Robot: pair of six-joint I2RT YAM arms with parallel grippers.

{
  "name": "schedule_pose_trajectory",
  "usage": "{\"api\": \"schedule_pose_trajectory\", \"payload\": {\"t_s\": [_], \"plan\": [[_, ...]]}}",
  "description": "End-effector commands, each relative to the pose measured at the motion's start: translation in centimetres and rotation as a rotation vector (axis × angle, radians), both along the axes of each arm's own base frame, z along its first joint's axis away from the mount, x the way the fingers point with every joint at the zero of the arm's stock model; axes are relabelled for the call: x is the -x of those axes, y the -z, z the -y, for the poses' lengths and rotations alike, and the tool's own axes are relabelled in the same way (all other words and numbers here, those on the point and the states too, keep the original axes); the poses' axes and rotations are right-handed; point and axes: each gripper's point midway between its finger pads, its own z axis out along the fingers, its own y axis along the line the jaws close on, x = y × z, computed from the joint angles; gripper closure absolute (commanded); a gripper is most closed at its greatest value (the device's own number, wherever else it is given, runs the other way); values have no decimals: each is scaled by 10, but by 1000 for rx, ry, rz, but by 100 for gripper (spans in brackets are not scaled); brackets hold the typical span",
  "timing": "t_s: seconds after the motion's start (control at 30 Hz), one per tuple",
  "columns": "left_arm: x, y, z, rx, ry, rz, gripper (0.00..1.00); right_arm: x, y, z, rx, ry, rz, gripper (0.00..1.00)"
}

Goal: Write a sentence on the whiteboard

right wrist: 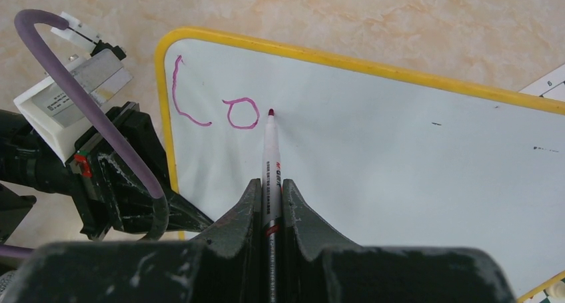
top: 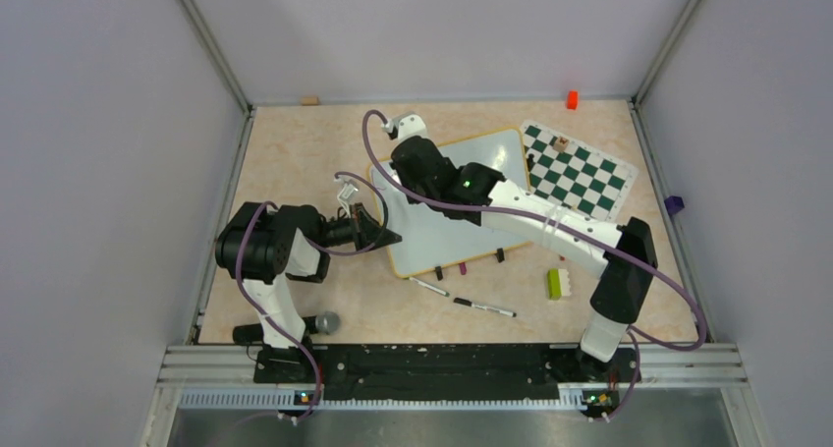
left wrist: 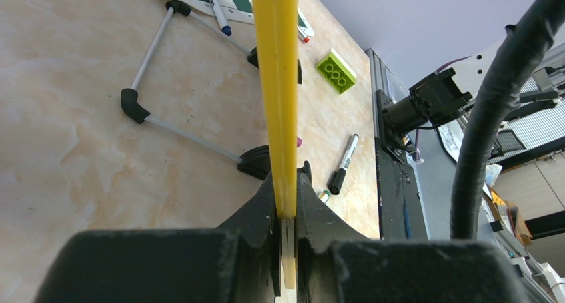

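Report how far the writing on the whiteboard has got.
Done: two purple letters, "L" and "o", sit in one corner of the whiteboard. In hand: the right claw is shut on the marker, its tip just beside the "o"; the left claw clamps the board's yellow frame. Left: the rest of the sentence; most of the board is blank.

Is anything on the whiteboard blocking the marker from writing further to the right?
Nothing visible does. Right of the marker tip, the whiteboard shows only tiny specks; the left pincer grips its left edge.
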Motion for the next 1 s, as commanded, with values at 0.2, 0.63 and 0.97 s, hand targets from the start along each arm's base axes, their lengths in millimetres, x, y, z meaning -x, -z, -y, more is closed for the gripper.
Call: {"api": "schedule_pose_trajectory", "payload": {"t_s": [0.2,0.63,0.97], "plan": [[3,-8,5,-1,52,151,100,4,-4,17,-10,29,-2,100],[4,-8,5,-1,53,153,100,2,-4,16,-5,42,3,100],[4,-8,5,-1,54,151,100,-10,-11,12,0,68,26,100]]}}
